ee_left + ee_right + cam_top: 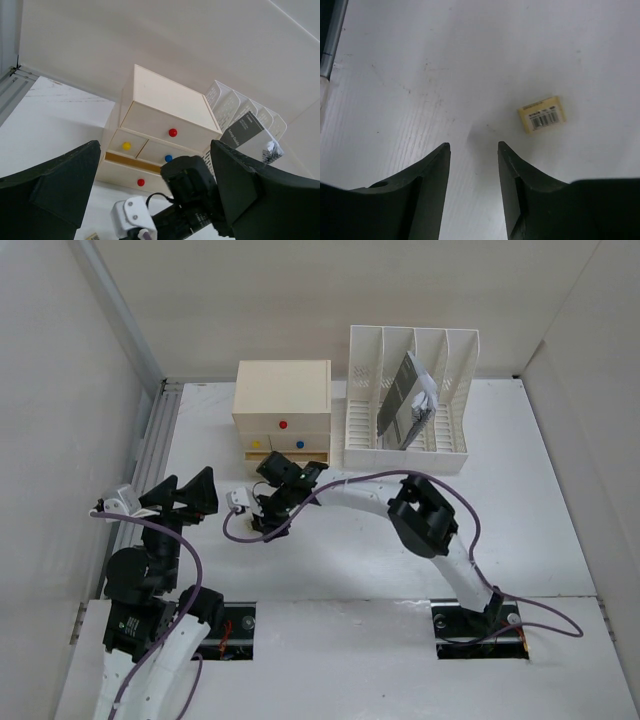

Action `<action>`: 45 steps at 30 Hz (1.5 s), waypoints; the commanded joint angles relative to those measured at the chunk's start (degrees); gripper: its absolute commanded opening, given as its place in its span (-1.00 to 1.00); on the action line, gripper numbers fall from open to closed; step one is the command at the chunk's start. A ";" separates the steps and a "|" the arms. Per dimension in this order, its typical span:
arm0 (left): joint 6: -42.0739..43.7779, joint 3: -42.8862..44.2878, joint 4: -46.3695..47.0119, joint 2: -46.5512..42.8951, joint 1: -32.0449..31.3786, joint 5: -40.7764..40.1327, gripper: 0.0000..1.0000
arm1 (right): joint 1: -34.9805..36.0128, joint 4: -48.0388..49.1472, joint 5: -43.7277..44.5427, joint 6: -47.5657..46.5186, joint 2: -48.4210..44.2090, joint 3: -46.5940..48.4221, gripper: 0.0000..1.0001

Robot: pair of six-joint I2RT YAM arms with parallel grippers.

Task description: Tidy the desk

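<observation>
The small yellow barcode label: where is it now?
In the right wrist view, the label lies flat on the desk, just beyond the right gripper, toward the picture's right, touching neither finger.

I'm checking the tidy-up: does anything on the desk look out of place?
A small yellow barcoded item lies loose on the desk, just beyond the open right gripper. The drawer box has its bottom drawer seemingly pulled out slightly, showing a tan edge.

I read the desk [395,100] as matt white with fine scuffs. The drawer box [282,390] looks like smooth cream-painted wood with glossy knobs [172,132]. Right of it, the file rack [365,430] is white plastic. Left of it, the rail [155,440] is dull grey metal.
</observation>
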 commanded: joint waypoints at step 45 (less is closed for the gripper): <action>0.31 -0.04 1.43 -1.15 -0.29 -0.03 0.82 | -0.54 0.56 2.77 4.31 15.24 18.07 -0.20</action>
